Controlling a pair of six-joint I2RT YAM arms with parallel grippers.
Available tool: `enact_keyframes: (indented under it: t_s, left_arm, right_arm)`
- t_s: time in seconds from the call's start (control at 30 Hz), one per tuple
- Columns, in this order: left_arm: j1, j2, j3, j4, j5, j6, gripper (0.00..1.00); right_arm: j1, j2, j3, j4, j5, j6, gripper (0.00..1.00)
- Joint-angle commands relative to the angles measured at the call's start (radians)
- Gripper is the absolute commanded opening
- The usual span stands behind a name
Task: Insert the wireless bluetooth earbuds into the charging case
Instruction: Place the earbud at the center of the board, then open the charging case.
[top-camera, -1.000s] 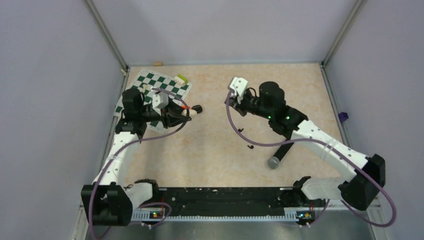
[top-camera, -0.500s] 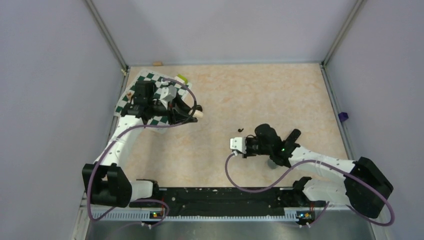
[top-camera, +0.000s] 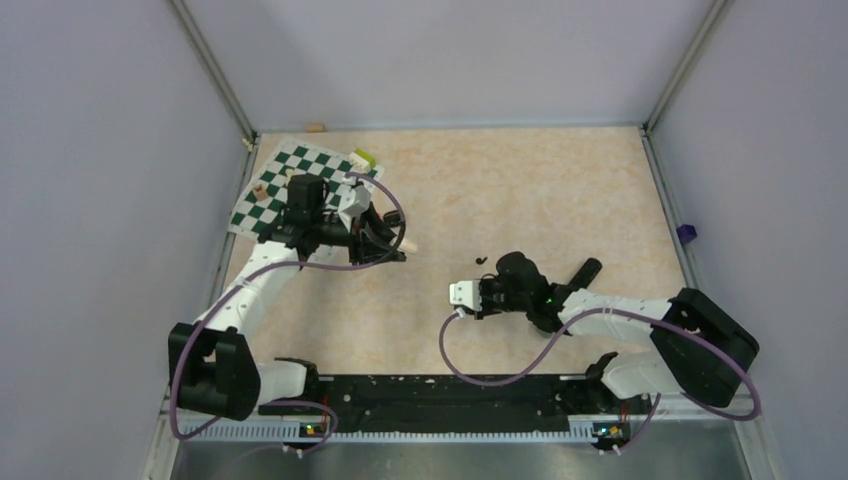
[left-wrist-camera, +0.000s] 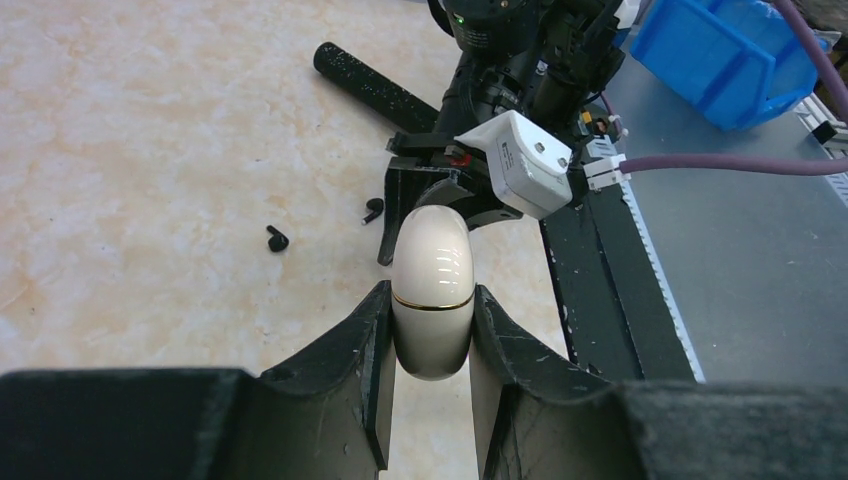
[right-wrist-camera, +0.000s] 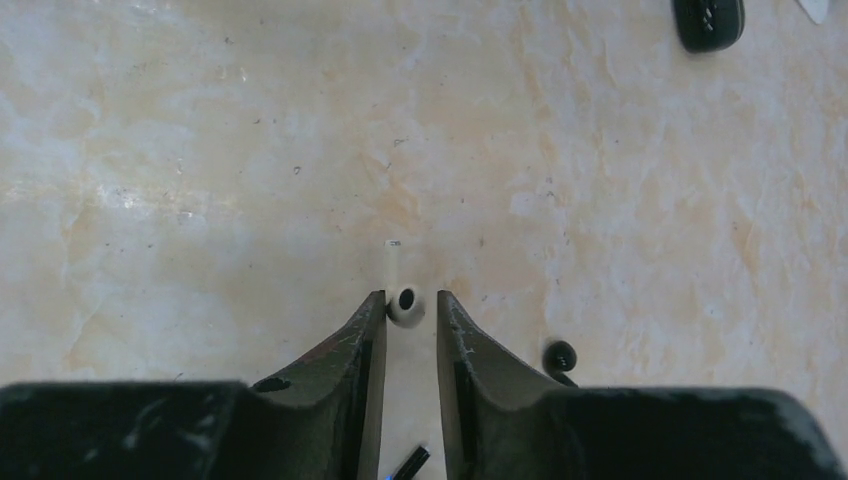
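Chessboard (top-camera: 262, 200) lies at the far left of the table (top-camera: 520, 180), out of the work. Beside it the left gripper (left-wrist-camera: 430, 295) hangs above the surface with its fingers clenched on a cream pod (left-wrist-camera: 431, 270). It grips the pod by the lower half, so the rounded top and the thin gold seam stand clear. Held that way the pod is off the table, probably to leave room below.

The case (right-wrist-camera: 708, 22) looks to be the cream pod. The dark rounded shape at the top edge of the right wrist view is cut by the frame. It lies on the table, well apart from the right arm, with nothing holding it.

Further right the two black earbuds (left-wrist-camera: 277, 238) lie loose on the table near each other, one just beside the right gripper (right-wrist-camera: 410, 298). That gripper is low over the table. Its fingers are slightly parted around a white earbud (right-wrist-camera: 404, 304) that rests at their tips, not squeezed.

Both arms are busy with the pale pair, so I judge the black set is waiting: neither earbud is lifted and none is in the case. Rightmost, a microphone (left-wrist-camera: 375, 88) lies on the table alongside the right arm.
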Motion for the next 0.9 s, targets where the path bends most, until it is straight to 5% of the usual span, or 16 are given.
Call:
enact_keyframes:
  t_s: [0.0, 0.1, 0.2, 0.37, 0.53, 0.67, 0.87]
  left_arm:
    - [-0.032, -0.036, -0.005, 0.097, -0.007, -0.039, 0.0]
    - [-0.062, -0.037, -0.007, 0.098, -0.033, -0.038, 0.0]
    - [-0.084, -0.034, -0.016, 0.099, -0.054, -0.028, 0.0]
    - [-0.147, -0.004, -0.028, 0.101, -0.1, -0.004, 0.0]
    - [-0.204, 0.048, 0.002, 0.013, -0.143, 0.065, 0.0]
    - [-0.242, 0.054, 0.027, -0.044, -0.164, 0.106, 0.0]
    - [-0.248, 0.036, 0.027, -0.044, -0.158, 0.098, 0.0]
  right_arm:
    - [0.01, -0.055, 0.06, 0.012, 0.0, 0.039, 0.38]
    - [-0.006, -0.139, 0.141, -0.099, -0.051, 0.095, 0.75]
    - [-0.04, -0.217, 0.251, -0.189, -0.135, 0.178, 0.88]
    - [-0.113, -0.235, 0.471, -0.287, -0.332, 0.429, 0.92]
    - [-0.127, -0.229, 0.491, -0.269, -0.566, 0.567, 0.99]
    - [-0.127, -0.222, 0.375, -0.084, -0.502, 0.662, 0.99]
    - [-0.127, -0.175, 0.323, -0.024, -0.407, 0.674, 0.99]
